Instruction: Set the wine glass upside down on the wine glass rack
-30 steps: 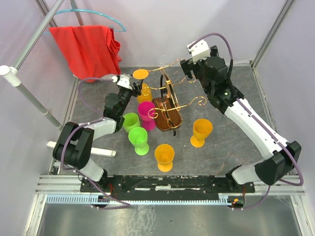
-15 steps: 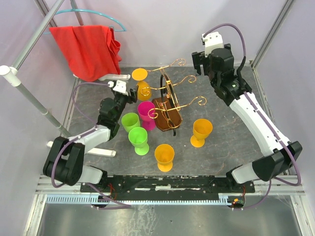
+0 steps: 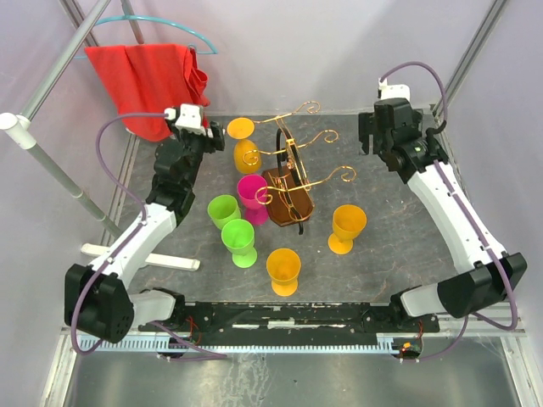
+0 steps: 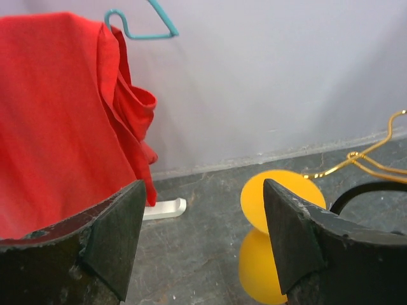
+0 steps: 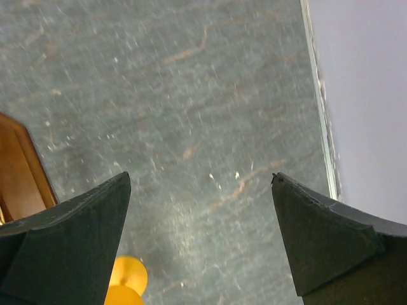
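Note:
The wine glass rack, gold wire arms on a brown wooden base, stands mid-table. An orange wine glass hangs upside down at the rack's far-left arm, foot on top. In the left wrist view its round foot and bowl show just beyond the right finger, with a gold wire behind. My left gripper is open and empty, a short way left of that glass. My right gripper is open and empty over bare table, right of the rack.
Upright glasses surround the rack's front: pink, two green, two orange. A red cloth hangs on a teal hanger at the back left. A white bar lies near the left arm.
My left gripper has opened wider and drawn back left from the orange glass, which stays on the rack. My right arm has pulled away from the rack to the right.

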{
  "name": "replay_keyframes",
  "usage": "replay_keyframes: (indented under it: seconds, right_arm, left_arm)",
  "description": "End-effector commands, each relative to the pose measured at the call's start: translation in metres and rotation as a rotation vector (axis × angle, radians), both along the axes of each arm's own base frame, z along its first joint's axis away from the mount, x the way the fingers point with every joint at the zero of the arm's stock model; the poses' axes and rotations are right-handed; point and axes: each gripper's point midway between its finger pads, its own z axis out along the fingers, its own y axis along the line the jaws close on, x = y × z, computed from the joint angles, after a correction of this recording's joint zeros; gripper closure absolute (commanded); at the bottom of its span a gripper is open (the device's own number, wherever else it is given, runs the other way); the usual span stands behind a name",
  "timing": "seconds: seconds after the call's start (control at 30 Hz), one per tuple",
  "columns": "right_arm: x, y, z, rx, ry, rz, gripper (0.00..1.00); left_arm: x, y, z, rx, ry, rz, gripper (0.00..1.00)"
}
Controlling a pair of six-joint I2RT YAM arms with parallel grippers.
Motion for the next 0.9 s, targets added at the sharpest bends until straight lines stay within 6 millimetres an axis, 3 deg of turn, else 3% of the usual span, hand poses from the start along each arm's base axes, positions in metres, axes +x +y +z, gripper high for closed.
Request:
replay_keyframes:
  seconds: [0.0,0.2,0.37,0.47,0.6,0.73,0.87]
  right_arm:
    - [-0.029,-0.008,-0.011,0.061,0.054,-0.026,0.01]
    - [-0.053,0.001,-0.022,0.101,0.119,0.051,0.04]
    - [-0.043,-0.008,0.004,0.057,0.044,0.025,0.04]
    - [-0.024,-0.007,0.031,0.049,-0.02,0.011,0.04]
    - [0.005,0.007,0.077,0.086,-0.119,0.043,0.04]
    - [0.028,0.021,0.101,0.114,-0.171,0.082,0.04]
    - [0.042,0.031,0.105,0.139,-0.178,0.102,0.04]
  left_arm:
    - [0.0,0.005,0.04,-0.032,-0.016,0.023,0.19]
    - [0.011,-0.003,0.066,-0.061,0.042,0.005,0.17]
    - [0.007,0.003,0.045,-0.008,0.242,0.041,0.16]
    - [-0.011,0.01,0.018,-0.002,0.382,0.064,0.15]
    - [-0.041,0.017,-0.004,-0.037,0.524,0.078,0.14]
    - [-0.077,0.02,-0.031,-0.061,0.695,0.087,0.14]
    - [-0.111,0.024,-0.058,-0.075,0.861,0.101,0.14]
